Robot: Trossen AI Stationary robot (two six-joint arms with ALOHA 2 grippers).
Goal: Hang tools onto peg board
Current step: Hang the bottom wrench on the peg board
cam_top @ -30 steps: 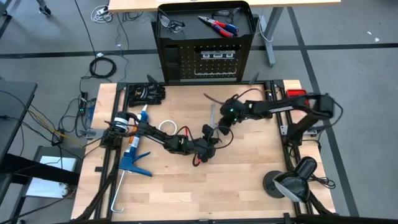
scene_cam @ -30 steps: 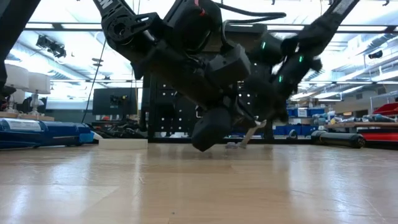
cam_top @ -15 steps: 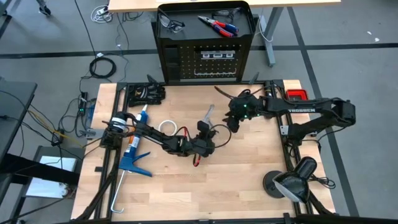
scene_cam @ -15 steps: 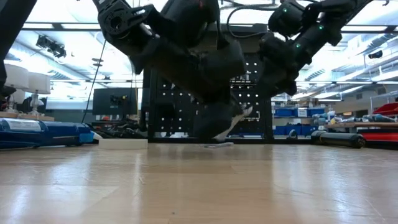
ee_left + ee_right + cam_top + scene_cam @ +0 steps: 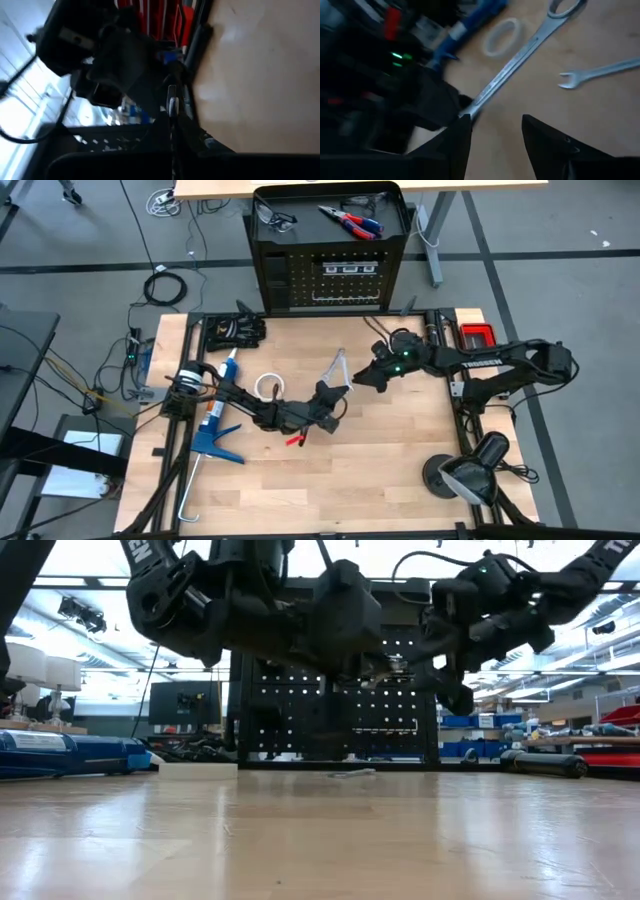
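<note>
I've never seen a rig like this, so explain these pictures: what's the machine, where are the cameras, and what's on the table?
These are two dark robot arms at a wooden table. One picture looks straight down, one looks level across the tabletop, and two come from cameras on the arms' wrists. The left arm has its jaws shut on a long silver wrench, lifted off the wood. The right arm is beside it, jaws open, holding nothing. A second silver wrench, a white tape ring and a blue caulking gun lie on the table. Behind stands the black perforated peg board, red-and-blue-handled pliers on its top.
</note>
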